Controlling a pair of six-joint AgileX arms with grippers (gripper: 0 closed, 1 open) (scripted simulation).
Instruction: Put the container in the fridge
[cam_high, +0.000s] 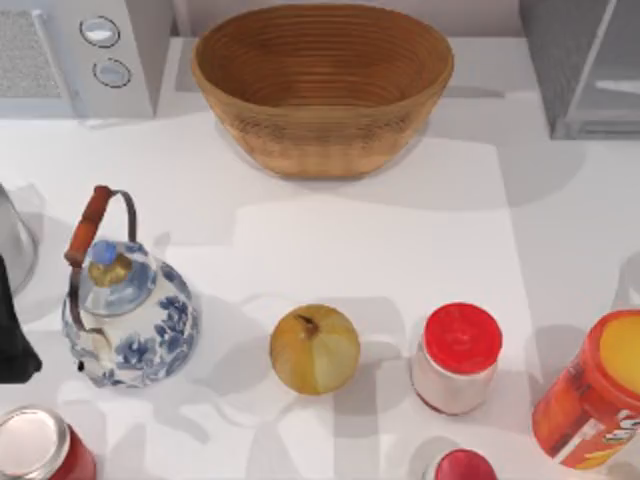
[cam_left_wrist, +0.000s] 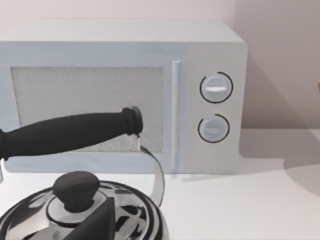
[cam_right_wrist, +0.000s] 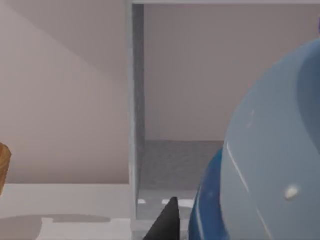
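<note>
Right wrist view as guide: steer right pincer (cam_right_wrist: 168, 224), opening impossible to tell, toward fridge (cam_right_wrist: 175, 162) mouth, clearing pale door frame (cam_right_wrist: 133, 100) and blue rounded vessel (cam_right_wrist: 260, 170).

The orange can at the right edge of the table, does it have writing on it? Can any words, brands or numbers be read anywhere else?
Orange can: white lettering on its side, cut off by the frame's edge and too blurred to read.
Microwave: two round knobs, no readable marks or numbers.
Red-lidded jar, teapot, basket: no text.
So nothing can be quoted.
</note>
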